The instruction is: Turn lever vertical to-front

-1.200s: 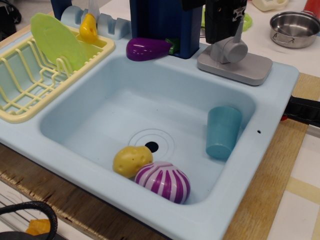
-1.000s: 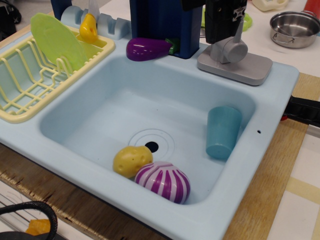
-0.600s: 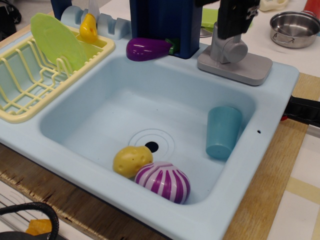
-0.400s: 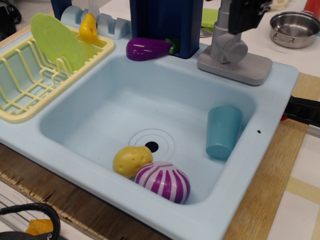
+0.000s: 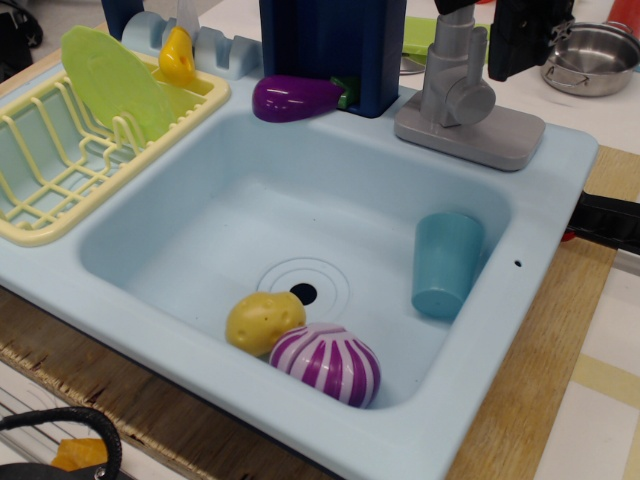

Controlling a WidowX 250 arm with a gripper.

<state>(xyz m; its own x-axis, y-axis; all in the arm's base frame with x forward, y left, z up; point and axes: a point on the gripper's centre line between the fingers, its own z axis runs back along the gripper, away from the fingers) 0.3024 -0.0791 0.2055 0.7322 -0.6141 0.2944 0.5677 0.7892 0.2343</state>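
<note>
Two glossy plastic toy foods, a yellow potato (image 5: 264, 322) and a purple-striped onion (image 5: 327, 361), are shown nearest in the pale blue sink (image 5: 300, 200), beside a teal cup (image 5: 444, 263). Farther back, the grey lever (image 5: 455, 65) is seen upright on its flat rectangular base (image 5: 470, 131), its rounded bar above the round hub. The dark gripper (image 5: 528, 35) is placed beside the lever at the far edge; it is open, and a glancing push on the smooth bar could slip off.

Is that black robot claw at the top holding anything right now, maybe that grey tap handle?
Nothing seems held. The gripper is up beside the lever, to its right and apart from it. Its fingertips are hard to make out, but the gripper is open.
</note>
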